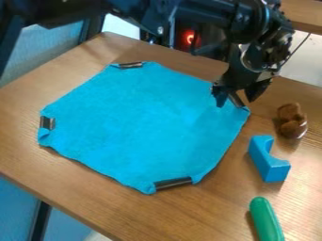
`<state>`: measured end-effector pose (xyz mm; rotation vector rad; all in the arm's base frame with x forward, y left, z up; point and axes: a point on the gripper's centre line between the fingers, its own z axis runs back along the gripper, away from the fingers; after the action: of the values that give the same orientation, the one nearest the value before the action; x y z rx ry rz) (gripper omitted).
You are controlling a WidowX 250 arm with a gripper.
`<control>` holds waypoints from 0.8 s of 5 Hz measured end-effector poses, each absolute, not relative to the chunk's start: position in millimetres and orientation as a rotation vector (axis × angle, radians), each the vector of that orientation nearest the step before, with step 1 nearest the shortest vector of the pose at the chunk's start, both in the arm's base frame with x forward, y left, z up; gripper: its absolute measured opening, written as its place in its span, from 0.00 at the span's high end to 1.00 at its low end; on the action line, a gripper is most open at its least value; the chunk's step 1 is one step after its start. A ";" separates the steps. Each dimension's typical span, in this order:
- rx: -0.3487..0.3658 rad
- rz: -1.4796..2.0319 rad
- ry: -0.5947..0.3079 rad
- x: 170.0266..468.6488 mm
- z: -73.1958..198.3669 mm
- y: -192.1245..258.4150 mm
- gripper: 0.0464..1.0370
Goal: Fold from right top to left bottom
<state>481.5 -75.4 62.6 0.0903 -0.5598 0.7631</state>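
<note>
Camera view has the hand (pixel 236 97) right over the right-hand corner of the blue cloth (pixel 144 123), and I'd call this the grab step, with the fold itself not yet done. The cloth is spread flat on the wooden surface (pixel 207 209), mostly off to the left of the hand in the picture and running down below it. As for the hand, its fingers are spread a fair way apart, pointing down, with the dark corner strip (pixel 236 99) sitting between them. Doesn't look like it has hold of anything, tbh. Whether the tips touch the fabric, I can't tell. Next move, if you ask me: make sure the strip is properly between the fingers, close on it, lift a bit, then carry it over the cloth to the opposite corner, which I'm guessing is the one with the far strip (pixel 47 123), well across to the left of the hand and a little lower. Keep the lift gentle or the whole cloth might just drag along. Other stuff around: brown fuzzy thing (pixel 291 121) to the right of the hand, blue block (pixel 269 160) below and right, green toy (pixel 267 219) further down.
</note>
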 end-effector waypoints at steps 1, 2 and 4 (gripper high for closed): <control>0.111 0.762 -0.555 482.7 54.2 -74.5 0.04; 0.131 0.772 -0.571 481.2 51.8 -71.5 0.08; 0.136 0.760 -0.555 469.9 48.9 -71.2 0.66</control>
<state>469.9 -71.2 48.9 0.1364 -0.5550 0.7597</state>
